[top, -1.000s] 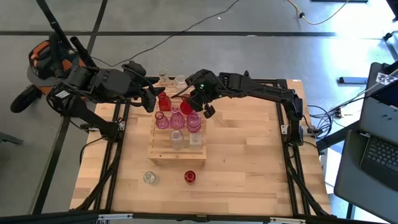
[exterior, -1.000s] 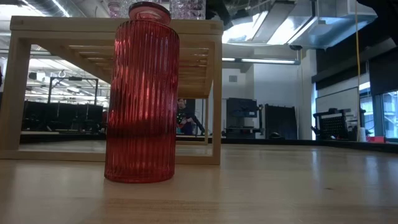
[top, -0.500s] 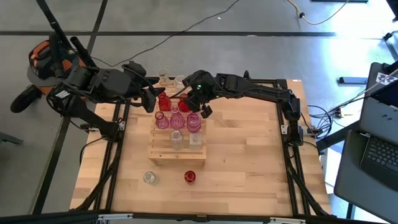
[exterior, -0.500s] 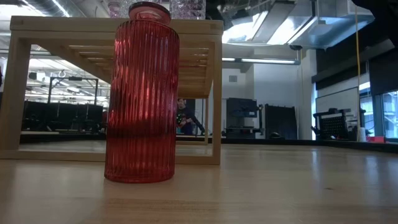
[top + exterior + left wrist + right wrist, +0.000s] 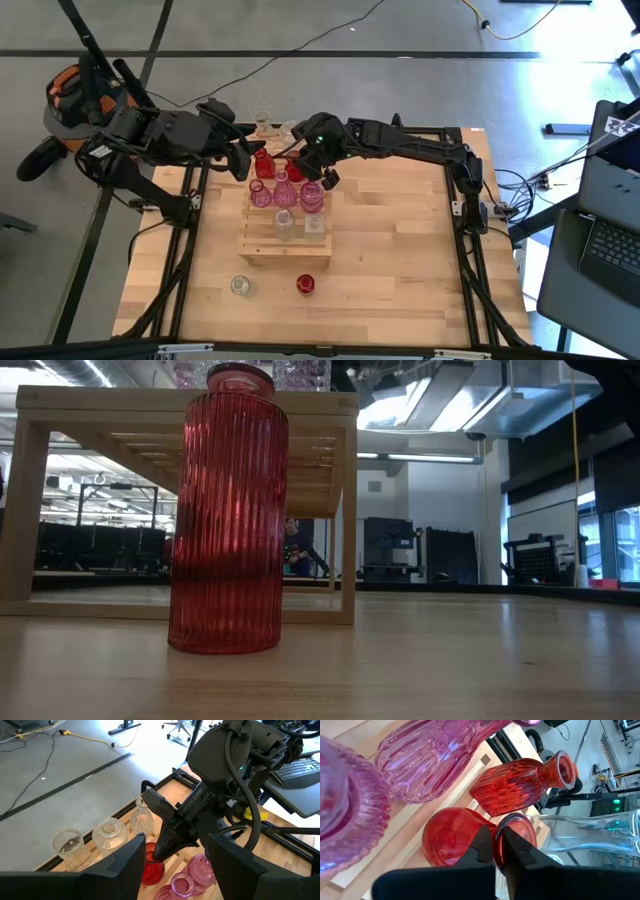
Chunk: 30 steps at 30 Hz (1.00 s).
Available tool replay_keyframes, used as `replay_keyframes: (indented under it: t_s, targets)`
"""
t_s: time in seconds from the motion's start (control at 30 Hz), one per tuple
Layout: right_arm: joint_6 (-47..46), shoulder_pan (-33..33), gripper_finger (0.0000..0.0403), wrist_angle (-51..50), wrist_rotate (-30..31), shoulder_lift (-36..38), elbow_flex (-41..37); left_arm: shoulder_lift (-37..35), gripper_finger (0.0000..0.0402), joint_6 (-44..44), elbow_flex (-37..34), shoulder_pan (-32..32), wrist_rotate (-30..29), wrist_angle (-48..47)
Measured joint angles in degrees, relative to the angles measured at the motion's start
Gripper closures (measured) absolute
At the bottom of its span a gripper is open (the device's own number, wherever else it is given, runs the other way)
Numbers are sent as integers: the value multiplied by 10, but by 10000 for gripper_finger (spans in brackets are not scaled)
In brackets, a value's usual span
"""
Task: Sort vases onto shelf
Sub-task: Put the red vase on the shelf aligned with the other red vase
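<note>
Right now I'm in the middle of a placement at the back tier of the shelf [image 5: 283, 240]. My right tool [image 5: 498, 851] has its fingers drawn narrow on the rim of a round red vase [image 5: 452, 837], pinching the neck wall, and that vase sits on the slats of the shelf's rear tier, just beside a ribbed red vase [image 5: 520, 782] and next to the pink vases [image 5: 427, 757]. From above, the right tool [image 5: 318, 172] is over the shelf's back right part. I judge the vase is down on the slat or nearly so, though I cannot tell for sure that it bears its own weight.

My left tool [image 5: 172, 857] waits at the shelf's back left corner, fingers half open and empty.

Three clear vases [image 5: 107, 834] stand on the shelf's back row; off the shelf, a clear one [image 5: 240, 286] and a red ribbed bottle [image 5: 306, 284] stand in front of it.

Next I'd want to part the right fingers gently, then lift straight up, clear of the neighbouring necks, before going for another vase.
</note>
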<state>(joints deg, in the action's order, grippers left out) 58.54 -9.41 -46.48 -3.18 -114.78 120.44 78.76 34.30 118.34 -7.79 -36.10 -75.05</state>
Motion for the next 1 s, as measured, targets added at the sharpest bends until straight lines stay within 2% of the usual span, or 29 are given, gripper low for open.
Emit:
replay_keyframes:
  t_s: [0.37, 0.57, 1.0]
  targets:
    - [5, 0, 403, 34, -1, -3, 0, 15, 198, 0, -1, 0, 8, 0]
    - [5, 0, 403, 19, -6, -8, 0, 28, 198, 0, -1, 0, 28, 0]
    - [5, 1, 402, 15, -2, -8, 0, 32, 198, 0, 0, -2, 28, 0]
